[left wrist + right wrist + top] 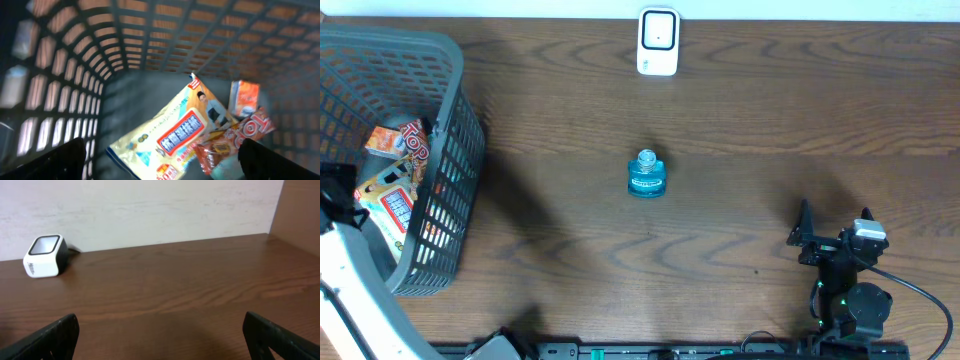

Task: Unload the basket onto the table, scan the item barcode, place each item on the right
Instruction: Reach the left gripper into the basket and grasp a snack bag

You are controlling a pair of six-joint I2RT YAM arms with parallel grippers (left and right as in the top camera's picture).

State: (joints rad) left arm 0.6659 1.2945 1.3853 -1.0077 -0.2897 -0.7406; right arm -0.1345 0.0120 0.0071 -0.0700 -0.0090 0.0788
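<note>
Wood-grain table (770,120), shown from above and from both wrists; read it from your near edge outward. Nearest you, to the right of the blue bottle (647,175) and well apart from it, the right gripper (834,216) hangs low over bare wood. Its fingers (50,337) stand wide at the two lower corners of the wrist view with nothing between them, so read it as open and empty.

Level with the bottle and far to its left stands the grey mesh basket (455,170). Inside it the left gripper (160,162) hovers above a white-and-yellow packet (170,135), a red packet (235,142) and a small orange box (245,97). Its jaws too are spread wide and touch none of them.

The bottle itself stands upright and alone, clear of both grippers, and is probably the item you have yet to scan. Judge it light, rigid and smooth-walled, hence likely slippery and easy to tip. A squeeze across the broad body, below the narrower cap, should hold best. No barcode can be made out on it from above, so expect to turn it.

Beyond the bottle, at the far edge against the pale wall (150,205), sits the white scanner (658,42), its window tilted upward.
</note>
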